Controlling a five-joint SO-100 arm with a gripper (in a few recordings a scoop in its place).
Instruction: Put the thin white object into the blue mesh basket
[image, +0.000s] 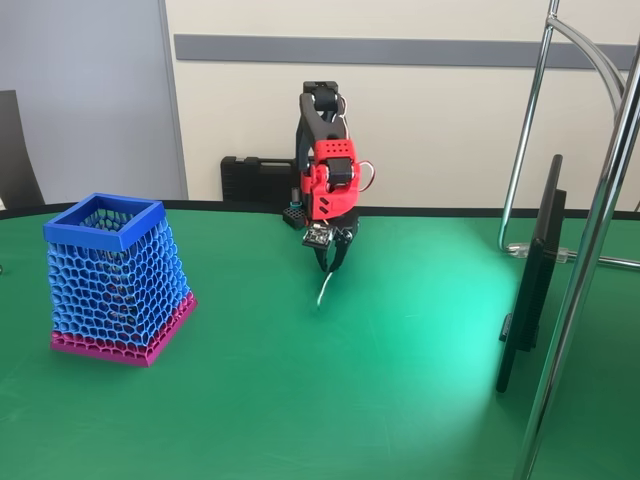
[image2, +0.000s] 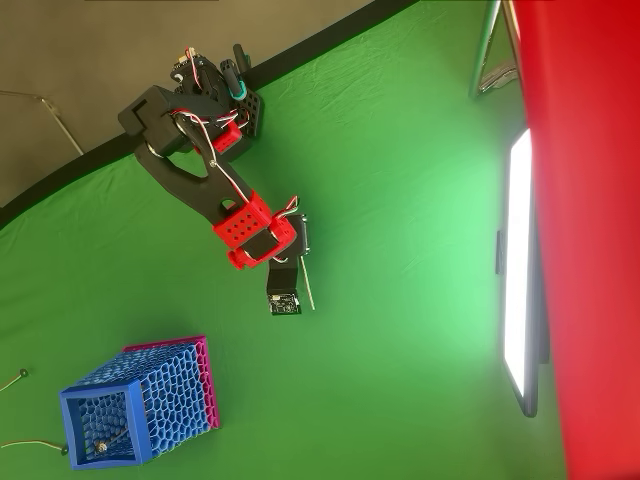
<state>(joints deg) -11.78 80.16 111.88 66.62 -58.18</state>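
The thin white object (image: 324, 290) hangs slanted from the tips of my gripper (image: 330, 262), which points down at the green table and looks shut on the strand's upper end. Its lower tip is at or just above the cloth. In the overhead view the white strand (image2: 306, 285) sticks out beside the gripper (image2: 297, 262), under the red and black arm. The blue mesh basket (image: 115, 280) stands upright at the left on its magenta base, well apart from the gripper. From overhead the basket (image2: 160, 390) is at the lower left, its square mouth open.
A dark flat screen (image: 530, 280) stands on edge at the right beside chrome stand poles (image: 590, 250). A black case (image: 255, 180) sits behind the arm at the table's far edge. A large red shape (image2: 590, 240) covers the overhead view's right side.
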